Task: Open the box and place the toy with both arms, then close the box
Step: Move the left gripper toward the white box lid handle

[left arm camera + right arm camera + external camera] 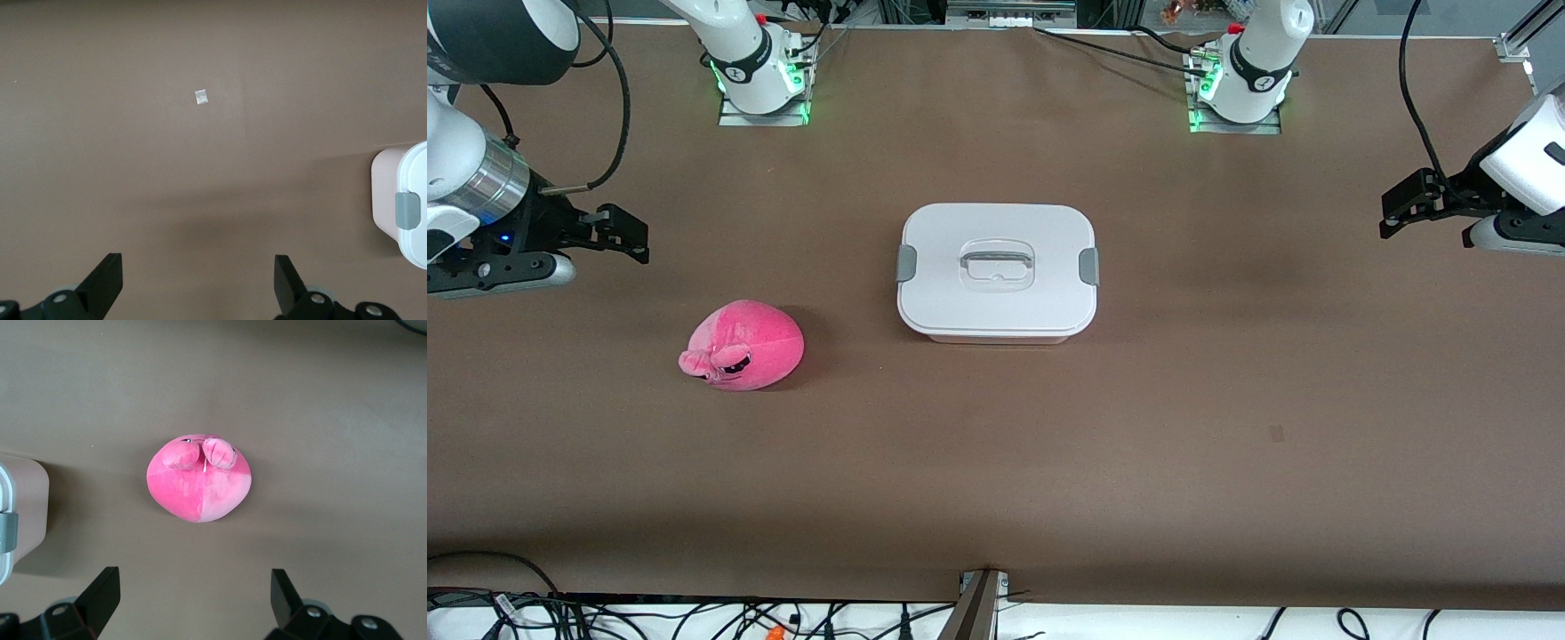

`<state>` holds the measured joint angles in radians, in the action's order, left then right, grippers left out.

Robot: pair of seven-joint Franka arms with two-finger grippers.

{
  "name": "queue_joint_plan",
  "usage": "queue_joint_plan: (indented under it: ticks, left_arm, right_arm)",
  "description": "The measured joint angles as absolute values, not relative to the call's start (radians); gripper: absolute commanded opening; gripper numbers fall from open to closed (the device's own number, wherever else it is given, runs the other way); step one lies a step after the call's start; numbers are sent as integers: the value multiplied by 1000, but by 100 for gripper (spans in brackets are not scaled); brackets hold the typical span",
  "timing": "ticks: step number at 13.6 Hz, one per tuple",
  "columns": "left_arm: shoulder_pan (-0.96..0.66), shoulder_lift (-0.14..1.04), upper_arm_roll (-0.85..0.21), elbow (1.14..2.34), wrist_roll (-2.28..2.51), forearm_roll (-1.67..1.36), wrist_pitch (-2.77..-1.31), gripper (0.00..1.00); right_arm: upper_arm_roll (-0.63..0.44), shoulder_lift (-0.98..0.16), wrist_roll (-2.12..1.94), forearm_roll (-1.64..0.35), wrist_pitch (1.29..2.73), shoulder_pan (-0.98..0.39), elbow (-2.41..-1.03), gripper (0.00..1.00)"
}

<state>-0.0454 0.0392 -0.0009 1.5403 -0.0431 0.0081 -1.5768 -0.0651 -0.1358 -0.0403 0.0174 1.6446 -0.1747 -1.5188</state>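
Both the left claw (1396,213) and right claw (627,236) hang wide and empty at the bench (996,462) ends. The box (996,271) sits mid-bench, clips latched; the toy (745,345) lies nearer, toward the right arm. Lifting unlatched risks dragging the box.

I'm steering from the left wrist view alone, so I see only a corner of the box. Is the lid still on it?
Observer: Yes, the white lid sits flat on the box, with a grey clip at each end.
Operator: Where is the toy?
Observer: The pink toy lies on the table, beside the box toward the right arm's end and nearer the front camera.
Operator: What is the other claw doing?
Observer: The right claw is open and empty above the table at its end; its wrist camera looks down on the toy. The left claw is open too.
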Motion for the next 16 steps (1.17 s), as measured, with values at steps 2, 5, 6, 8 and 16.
queue_joint_plan:
  ticks: [2, 5, 6, 8, 16]
  left_arm:
    - [-45, 38, -1, 1540, -34, 8, -1577, 100]
    - [-46, 37, -5, 1541, -27, 8, -1578, 100]
    - [-47, 36, -14, 1541, -27, 8, -1579, 100]
    - [-47, 35, -34, 1541, -15, 8, -1578, 100]
    - [-47, 36, -41, 1543, 52, 9, -1578, 100]
  right_arm:
    - [-65, -136, -40, 17, 1645, -175, -1519, 100]
    - [-65, -136, -40, 17, 1645, -175, -1519, 100]
    - [-65, -136, -40, 17, 1645, -175, -1519, 100]
    - [-65, -136, -40, 17, 1645, -175, -1519, 100]
    - [-65, -136, -40, 17, 1645, -175, -1519, 100]
